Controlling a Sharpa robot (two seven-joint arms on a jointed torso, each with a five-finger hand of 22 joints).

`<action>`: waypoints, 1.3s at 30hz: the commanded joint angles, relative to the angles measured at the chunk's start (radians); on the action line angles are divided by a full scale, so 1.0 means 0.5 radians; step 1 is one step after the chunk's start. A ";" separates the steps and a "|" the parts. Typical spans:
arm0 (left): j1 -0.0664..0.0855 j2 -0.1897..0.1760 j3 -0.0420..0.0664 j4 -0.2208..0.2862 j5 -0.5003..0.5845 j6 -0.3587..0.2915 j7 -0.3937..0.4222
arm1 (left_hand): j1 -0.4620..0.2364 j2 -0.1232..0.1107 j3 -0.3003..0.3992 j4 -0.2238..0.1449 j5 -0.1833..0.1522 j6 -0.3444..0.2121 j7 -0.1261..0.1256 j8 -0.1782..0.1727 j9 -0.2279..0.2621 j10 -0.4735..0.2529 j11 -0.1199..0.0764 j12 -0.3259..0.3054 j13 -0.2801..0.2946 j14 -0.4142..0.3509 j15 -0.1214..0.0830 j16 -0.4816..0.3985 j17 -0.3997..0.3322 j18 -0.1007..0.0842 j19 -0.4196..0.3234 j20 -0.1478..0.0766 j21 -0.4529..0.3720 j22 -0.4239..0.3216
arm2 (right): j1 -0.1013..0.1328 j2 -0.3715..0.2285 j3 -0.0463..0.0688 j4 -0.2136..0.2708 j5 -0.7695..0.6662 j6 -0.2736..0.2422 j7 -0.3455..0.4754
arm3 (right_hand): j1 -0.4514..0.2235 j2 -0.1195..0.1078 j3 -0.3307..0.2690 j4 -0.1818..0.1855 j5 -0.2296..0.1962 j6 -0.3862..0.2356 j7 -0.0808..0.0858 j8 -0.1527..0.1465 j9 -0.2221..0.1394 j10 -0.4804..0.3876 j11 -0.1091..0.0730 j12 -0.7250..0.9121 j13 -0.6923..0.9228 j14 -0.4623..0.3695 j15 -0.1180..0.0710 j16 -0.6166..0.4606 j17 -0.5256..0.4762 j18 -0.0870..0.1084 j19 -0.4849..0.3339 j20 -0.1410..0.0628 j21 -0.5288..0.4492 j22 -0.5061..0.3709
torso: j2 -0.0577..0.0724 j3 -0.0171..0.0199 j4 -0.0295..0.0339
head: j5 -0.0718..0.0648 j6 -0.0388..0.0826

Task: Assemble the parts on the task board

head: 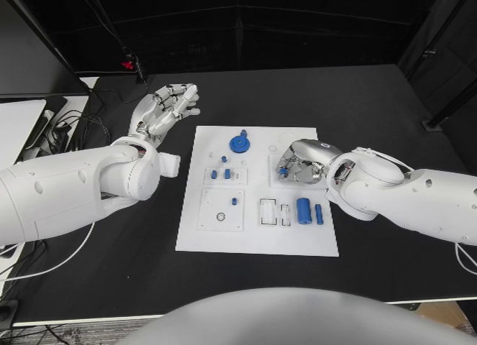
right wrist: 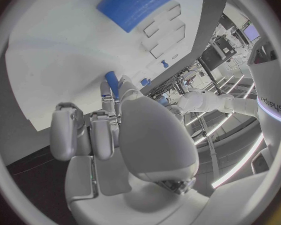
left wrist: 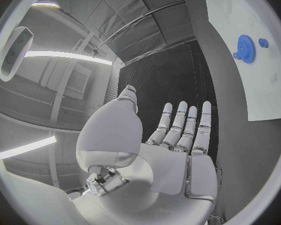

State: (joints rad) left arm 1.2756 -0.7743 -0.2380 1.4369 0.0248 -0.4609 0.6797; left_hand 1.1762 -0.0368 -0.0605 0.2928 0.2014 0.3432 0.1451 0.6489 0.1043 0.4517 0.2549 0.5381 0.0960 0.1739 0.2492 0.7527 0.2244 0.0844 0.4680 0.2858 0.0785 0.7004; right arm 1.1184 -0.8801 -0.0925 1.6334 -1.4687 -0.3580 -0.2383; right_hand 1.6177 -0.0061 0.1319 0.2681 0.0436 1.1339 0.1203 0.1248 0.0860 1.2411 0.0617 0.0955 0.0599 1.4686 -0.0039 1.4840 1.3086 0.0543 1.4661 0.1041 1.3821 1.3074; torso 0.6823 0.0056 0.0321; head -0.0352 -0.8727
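Here, silver hand, flat white board

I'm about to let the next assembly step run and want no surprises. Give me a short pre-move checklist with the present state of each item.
1. Left robot hand off the task board, over bare table: ok.
2. Left robot hand holds nothing, fingers apart: ok.
3. Right robot hand over the board's right side: ok.
4. Right robot hand's hold on a small blue part at its fingertips: cannot tell.
5. Blue gear lies on the board's far end, untouched: ok.
6. Large blue cylinder lies near the right arm, free: ok.
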 commanded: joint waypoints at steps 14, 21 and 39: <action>0.002 -0.005 0.002 -0.001 0.002 0.017 0.331 | 0.007 0.027 0.010 0.002 0.015 -0.015 0.298 0.015 -0.006 -0.019 0.004 0.018 -0.005 -0.018 -0.006 0.015 -0.009 -0.002 0.002 0.006 -0.010 -0.004 | 0.007 -0.179 0.004 0.216 0.098 -0.556 0.316 | 0.040 -0.009 0.007 0.009 0.012 0.026 0.000 0.006 0.002 0.020 0.001 -0.014 0.001 0.142 -0.014 0.015 0.156 -0.012 0.031 -0.013 0.004 0.365 | -0.002 0.0007 -0.001 | 0.008 0.000; 0.000 -0.003 0.002 -0.003 0.002 0.014 0.331 | 0.009 0.029 0.009 0.002 0.020 -0.017 0.298 0.017 -0.007 -0.021 0.004 0.022 -0.006 -0.020 -0.006 0.018 -0.012 -0.003 0.001 0.006 -0.010 -0.004 | 0.020 -0.156 0.005 0.275 0.179 -0.574 0.396 | 0.045 -0.011 0.009 0.009 0.013 0.028 0.000 0.005 0.002 0.022 0.001 -0.017 0.001 0.143 -0.015 0.018 0.161 -0.012 0.033 -0.013 0.008 0.367 | 0.003 0.0039 0.005 | 0.027 0.000; -0.001 0.010 0.002 -0.002 0.002 0.015 0.333 | 0.011 0.032 0.008 0.002 0.026 -0.017 0.298 0.020 -0.009 -0.022 0.004 0.026 -0.008 -0.021 -0.005 0.022 -0.016 -0.003 0.000 0.006 -0.010 -0.005 | 0.012 0.309 0.005 0.140 0.111 -0.124 0.455 | 0.066 -0.023 0.015 0.005 0.014 0.031 0.004 -0.002 -0.002 0.025 0.003 -0.033 0.001 0.143 -0.014 0.020 0.163 -0.012 0.031 -0.014 0.005 0.366 | 0.003 0.0019 0.008 | 0.163 0.000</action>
State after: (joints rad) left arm 1.2738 -0.7708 -0.2380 1.4351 0.0255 -0.4610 0.6800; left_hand 1.1819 -0.0320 -0.0605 0.2928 0.2106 0.3396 0.1488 0.6528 0.1009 0.4481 0.2585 0.5459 0.0930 0.1705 0.2459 0.7568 0.2173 0.0843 0.4680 0.2858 0.0785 0.6985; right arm 1.1256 -0.7337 -0.0904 1.7099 -1.3847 -0.5133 -0.0309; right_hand 1.6397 -0.0181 0.1356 0.2724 0.0454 1.1455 0.1216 0.1185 0.0831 1.2489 0.0609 0.0828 0.0595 1.4685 -0.0038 1.4879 1.3087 0.0542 1.4666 0.1037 1.3821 1.3073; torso 0.6834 0.0064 0.0342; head 0.0382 -0.8727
